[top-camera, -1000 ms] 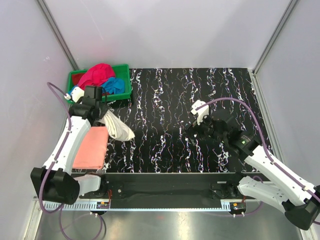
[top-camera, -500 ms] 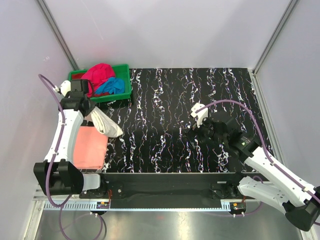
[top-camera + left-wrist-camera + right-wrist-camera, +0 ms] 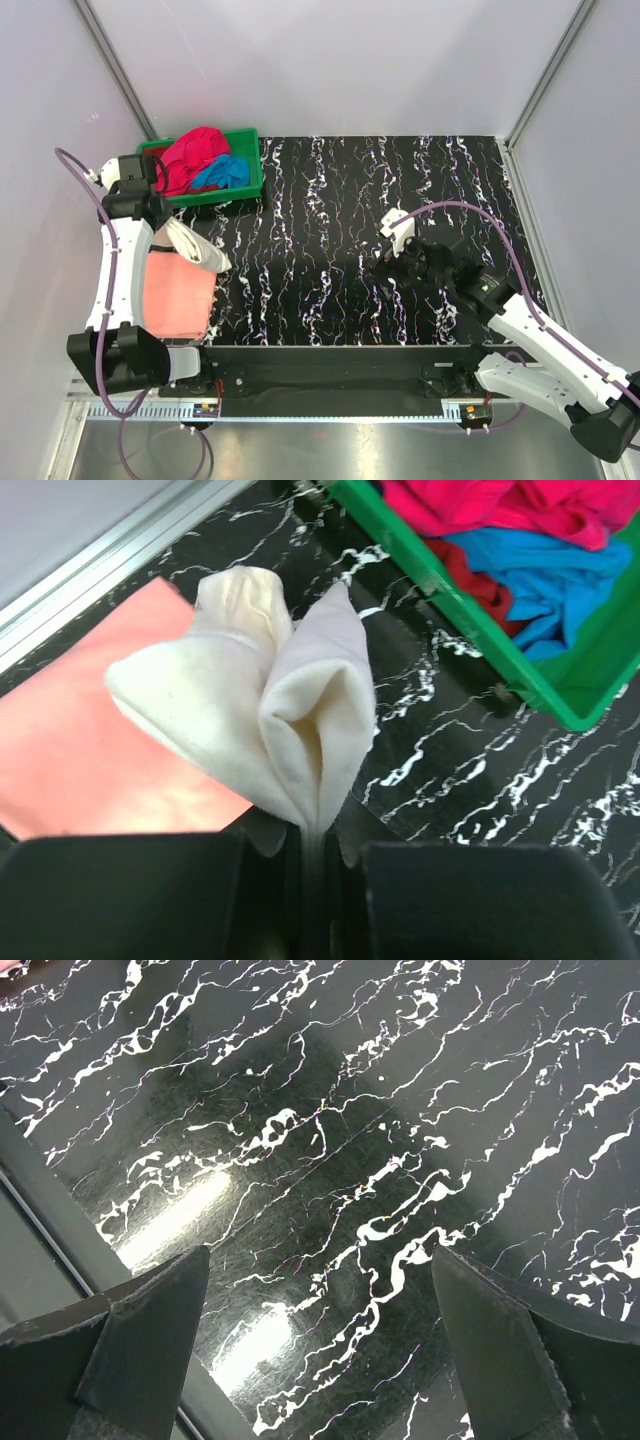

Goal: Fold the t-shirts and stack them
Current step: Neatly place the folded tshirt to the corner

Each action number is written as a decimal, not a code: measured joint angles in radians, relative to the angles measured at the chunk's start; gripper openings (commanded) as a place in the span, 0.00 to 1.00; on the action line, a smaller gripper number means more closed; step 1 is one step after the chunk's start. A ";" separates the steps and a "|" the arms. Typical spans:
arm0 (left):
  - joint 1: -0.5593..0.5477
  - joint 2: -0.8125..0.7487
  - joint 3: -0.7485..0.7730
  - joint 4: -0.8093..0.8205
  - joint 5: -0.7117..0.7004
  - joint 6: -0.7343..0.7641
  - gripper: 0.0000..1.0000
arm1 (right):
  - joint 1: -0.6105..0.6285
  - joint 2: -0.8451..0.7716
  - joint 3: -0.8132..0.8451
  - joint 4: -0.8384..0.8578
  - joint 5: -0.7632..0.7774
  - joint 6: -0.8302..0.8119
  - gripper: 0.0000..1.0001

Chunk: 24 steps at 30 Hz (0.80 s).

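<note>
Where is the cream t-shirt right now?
Top view, left side: the cream t-shirt hangs bunched from the shut left end effector, over the far edge of the salmon-pink t-shirt, beside the green crate.

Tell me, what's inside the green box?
A crumpled magenta-red shirt and a blue shirt fill the green box. Whatever lies underneath them is covered, so I cannot tell.
</note>
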 measured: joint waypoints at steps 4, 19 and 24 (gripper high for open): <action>0.039 -0.029 -0.036 -0.002 0.014 0.025 0.00 | 0.000 0.000 -0.007 0.000 -0.013 0.000 1.00; 0.148 -0.088 -0.114 0.055 0.130 0.184 0.00 | 0.000 0.000 -0.021 0.000 -0.023 0.009 1.00; 0.176 -0.089 -0.115 0.079 0.163 0.245 0.00 | 0.000 0.000 -0.032 0.000 -0.027 0.015 1.00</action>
